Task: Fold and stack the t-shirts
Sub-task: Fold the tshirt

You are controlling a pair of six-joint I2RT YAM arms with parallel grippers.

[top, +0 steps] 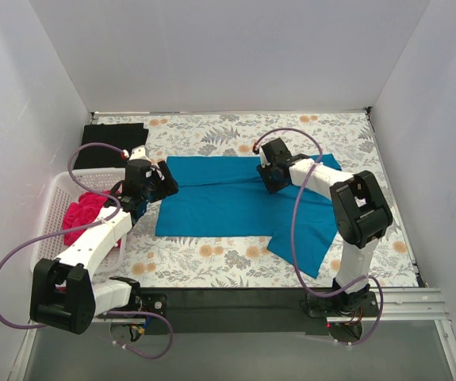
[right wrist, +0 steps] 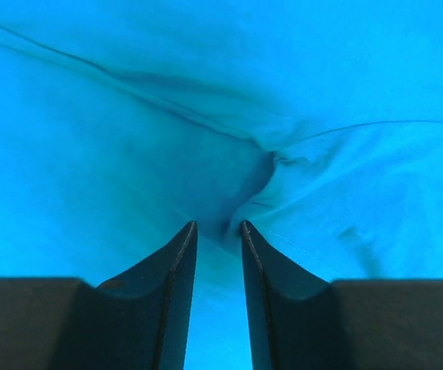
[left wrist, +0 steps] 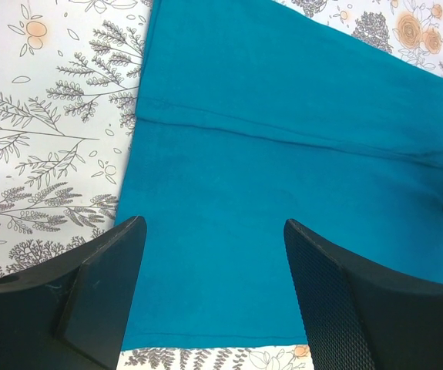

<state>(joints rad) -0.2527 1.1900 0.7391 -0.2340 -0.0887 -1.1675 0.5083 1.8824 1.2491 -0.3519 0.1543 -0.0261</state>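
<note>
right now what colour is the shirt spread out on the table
Plain teal-blue. The t-shirt shows best in the top external view.

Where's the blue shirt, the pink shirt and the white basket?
blue shirt [top: 220, 202]: top view, middle of the spread-out cloth.
pink shirt [top: 81, 214]: top view, top of the crumpled heap.
white basket [top: 51, 208]: top view, its left mesh wall.

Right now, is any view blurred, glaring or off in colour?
Top external: even, soft light, sharp, no glare on the teal shirt. Left wrist: cloth and floral cover are crisp around the open left gripper. Right wrist: very close, the shirt reads a brighter cyan than elsewhere, with a shadowed pucker at the right gripper.
</note>
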